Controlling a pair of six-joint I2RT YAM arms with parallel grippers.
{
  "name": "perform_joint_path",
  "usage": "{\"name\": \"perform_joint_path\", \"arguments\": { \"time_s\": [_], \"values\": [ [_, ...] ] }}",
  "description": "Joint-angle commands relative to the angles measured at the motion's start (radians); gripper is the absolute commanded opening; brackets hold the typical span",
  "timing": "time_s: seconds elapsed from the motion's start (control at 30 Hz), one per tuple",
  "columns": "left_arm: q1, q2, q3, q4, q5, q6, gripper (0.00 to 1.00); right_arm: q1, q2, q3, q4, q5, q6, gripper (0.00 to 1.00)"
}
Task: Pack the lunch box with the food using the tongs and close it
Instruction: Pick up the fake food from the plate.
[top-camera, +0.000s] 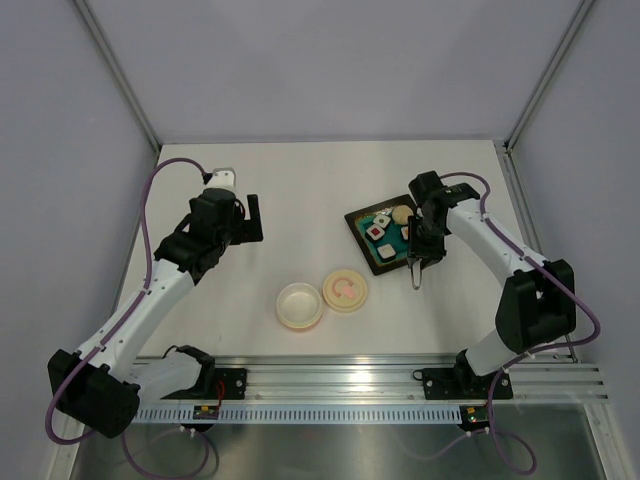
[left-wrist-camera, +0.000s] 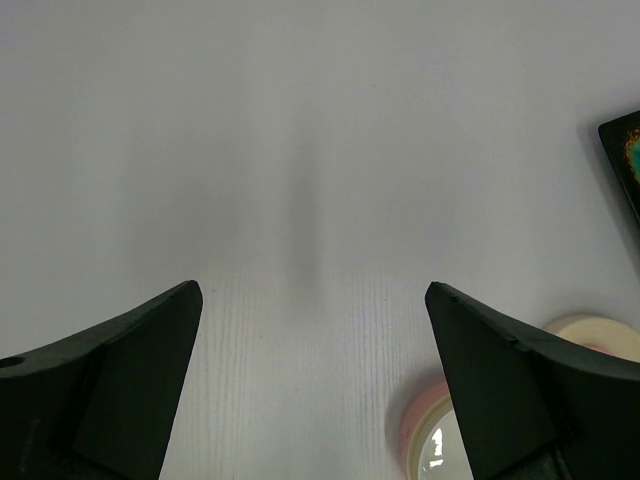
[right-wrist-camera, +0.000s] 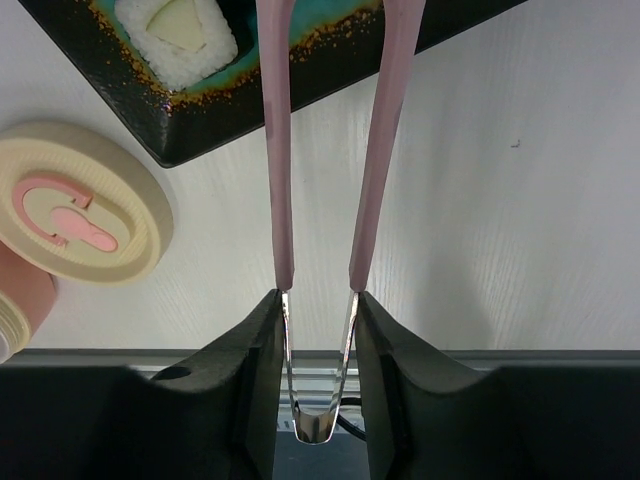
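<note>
White table (top-camera: 300, 200): tongs (right-wrist-camera: 380, 150) between the gripping right fingers (right-wrist-camera: 240, 380); left fingers (left-wrist-camera: 130, 380) wide apart.

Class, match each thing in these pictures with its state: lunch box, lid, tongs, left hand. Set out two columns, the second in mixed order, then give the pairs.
Column one
1. lunch box
2. lid
3. tongs
4. left hand

Column two
A. gripped by the right hand
B. wide open, holding nothing
C. uncovered on the table
D. lying flat beside the box, pink mark up

Pairs: 1-C, 2-D, 3-A, 4-B
</note>
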Motion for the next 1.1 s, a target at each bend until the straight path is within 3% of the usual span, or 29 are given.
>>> {"name": "perform_joint_path", "arguments": {
  "time_s": [0.0,0.3,0.53,1.07],
  "values": [
    [-0.003,-0.011,0.012,0.029,-0.005,-0.004,0.99,0.001,0.02,0.051,-0.017,-0.021,-0.048,0.39],
    [-0.003,0.04,0.043,-0.029,-0.002,-0.026,0.99,0.001,0.083,0.095,0.008,-0.013,-0.082,0.4],
    [-0.002,0.046,0.045,-0.036,0.013,-0.032,0.99,0.0,0.144,0.128,0.016,-0.004,-0.091,0.46],
    [-0.003,0.037,0.037,-0.04,0.006,-0.029,0.99,-0.006,0.209,0.152,0.008,0.059,-0.097,0.47]
  ]
}}
